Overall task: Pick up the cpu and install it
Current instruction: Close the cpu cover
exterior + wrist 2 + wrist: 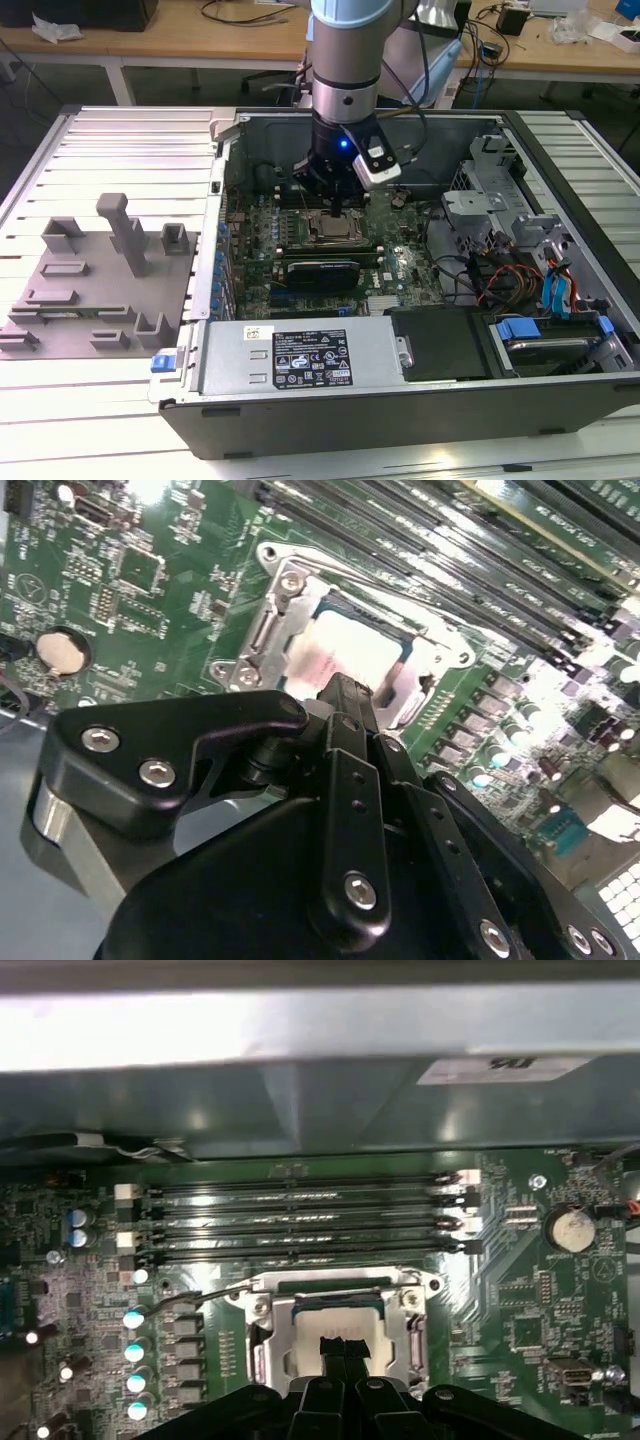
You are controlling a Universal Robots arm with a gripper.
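The cpu (336, 229) is a silvery square chip lying flat inside the metal-framed motherboard socket (313, 231) in the open computer case. In both wrist views its pale top (345, 648) (308, 1335) shows within the socket frame (268, 630) (262, 1345). My gripper (335, 207) hangs straight above it. The two black fingers are pressed together, their tips (343, 688) (340, 1348) just over the chip's middle. Nothing is held between them. I cannot tell whether the tips touch the chip.
Memory slots (300, 1222) run beside the socket, and a coin battery (570, 1230) sits nearby. The case wall (300, 1090) rises behind them. Grey fixture blocks (100, 270) stand at the exterior view's left. A power supply (300, 360) and cabled drive cage (510, 260) crowd the case.
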